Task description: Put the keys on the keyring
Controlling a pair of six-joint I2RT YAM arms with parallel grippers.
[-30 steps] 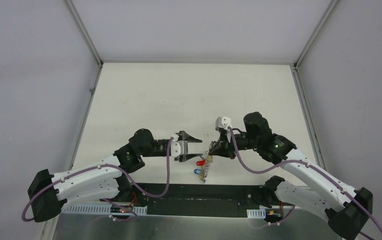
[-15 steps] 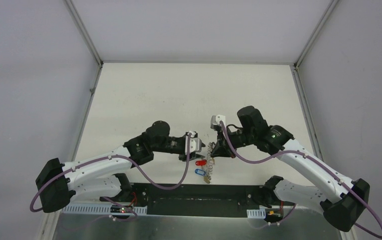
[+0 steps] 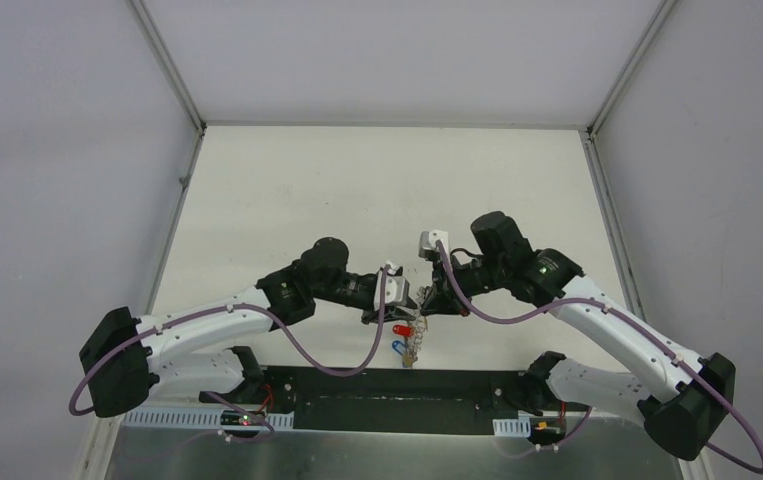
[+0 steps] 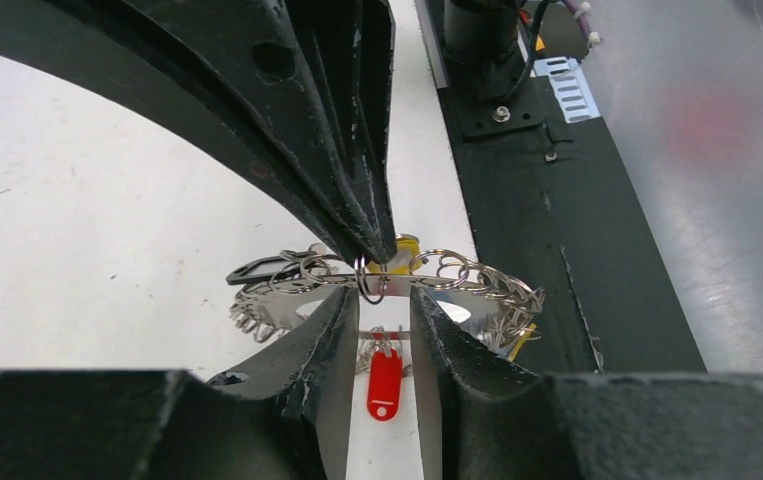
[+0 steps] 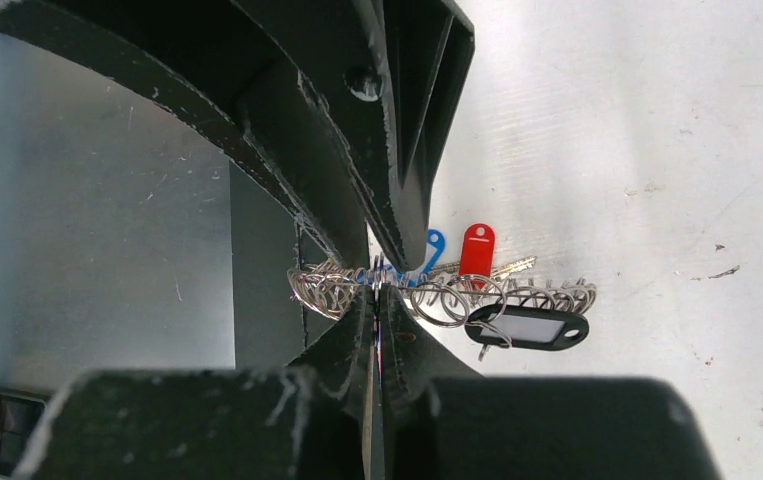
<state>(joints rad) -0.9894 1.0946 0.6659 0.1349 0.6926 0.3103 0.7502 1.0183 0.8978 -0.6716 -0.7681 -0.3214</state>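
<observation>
The keyring (image 4: 477,285), a floppy band of grey wire coils, hangs in the air. My right gripper (image 5: 377,292) is shut on one coil of the keyring (image 5: 517,296). It enters the left wrist view from the top, with its fingertips (image 4: 369,235) pinched on the ring. My left gripper (image 4: 377,300) is open, with a narrow gap, its tips on either side of a small coil directly opposite the right one. A red key (image 4: 384,383) hangs from the keyring. A blue key (image 5: 432,245) and the red key (image 5: 477,248) hang side by side. In the top view the grippers (image 3: 412,300) meet above them.
A black tag with a white label (image 5: 527,327) hangs from the ring, and a yellow tag (image 4: 404,245) shows behind the right fingertips. The black base plate (image 3: 387,385) and metal front edge (image 4: 717,200) lie just nearside of the keys.
My left arm has moved right until its fingers straddle the keyring. The right gripper has hardly moved, still holding the ring, which hangs at about the same height.
</observation>
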